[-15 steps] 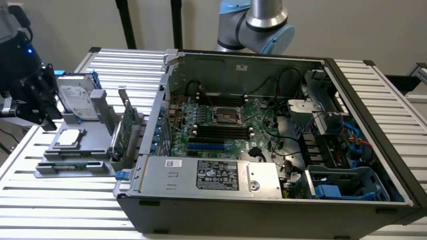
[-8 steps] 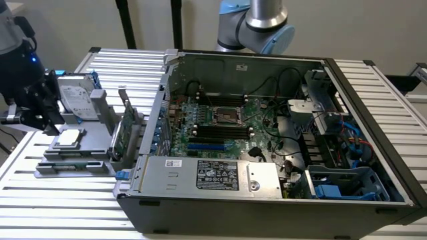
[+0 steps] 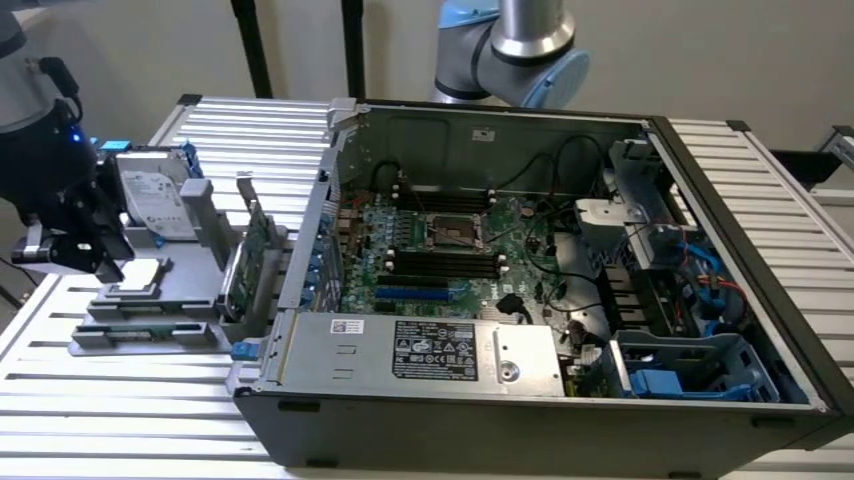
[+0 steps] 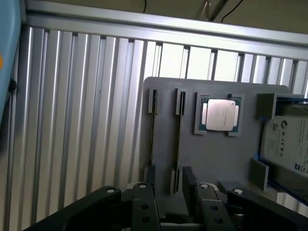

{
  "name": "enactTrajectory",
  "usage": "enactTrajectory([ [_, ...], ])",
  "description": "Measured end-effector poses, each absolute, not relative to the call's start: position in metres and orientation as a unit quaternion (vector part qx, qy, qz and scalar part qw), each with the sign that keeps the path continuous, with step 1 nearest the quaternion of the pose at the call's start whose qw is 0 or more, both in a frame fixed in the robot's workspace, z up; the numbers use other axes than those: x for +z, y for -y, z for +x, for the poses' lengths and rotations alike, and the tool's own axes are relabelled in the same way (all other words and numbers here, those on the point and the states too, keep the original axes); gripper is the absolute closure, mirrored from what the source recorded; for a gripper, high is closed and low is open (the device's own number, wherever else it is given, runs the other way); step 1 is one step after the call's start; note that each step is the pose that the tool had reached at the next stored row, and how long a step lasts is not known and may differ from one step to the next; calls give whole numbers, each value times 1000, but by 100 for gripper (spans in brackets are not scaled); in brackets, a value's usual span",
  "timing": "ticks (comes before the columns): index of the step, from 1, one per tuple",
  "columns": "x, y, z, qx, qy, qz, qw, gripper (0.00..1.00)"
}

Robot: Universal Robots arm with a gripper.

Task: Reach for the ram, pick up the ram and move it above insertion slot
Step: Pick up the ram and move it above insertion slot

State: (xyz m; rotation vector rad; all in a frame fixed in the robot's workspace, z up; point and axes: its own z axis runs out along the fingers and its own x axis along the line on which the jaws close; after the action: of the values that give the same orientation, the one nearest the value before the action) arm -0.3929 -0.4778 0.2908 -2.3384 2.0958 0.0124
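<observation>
While hanging low over the grey holder [image 4: 211,159] on the worktop [image 4: 72,120], seemingly straddling the edge-on ram [image 4: 179,139] with a spread, empty claw [image 4: 167,182]. Reaching nearly finished; no pinching, lifting, or carrying toward the insertion slots [image 3: 441,262] inside the computer case [image 3: 534,400] yet.

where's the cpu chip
The cpu chip sits on the gray holder, exterior view's left of the computer case, between narrow slots and the hard drive.

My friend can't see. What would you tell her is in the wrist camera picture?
The robot's black claw, open, hovers over a grey tray on a ribbed metal table. The tray holds a square silver computer chip, has two long narrow slots, and a hard drive sits at its edge.
</observation>
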Motion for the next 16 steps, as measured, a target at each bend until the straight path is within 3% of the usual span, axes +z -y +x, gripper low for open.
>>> enactTrajectory([
  [16, 262, 496, -393, 4, -667, -745, 1, 64],
])
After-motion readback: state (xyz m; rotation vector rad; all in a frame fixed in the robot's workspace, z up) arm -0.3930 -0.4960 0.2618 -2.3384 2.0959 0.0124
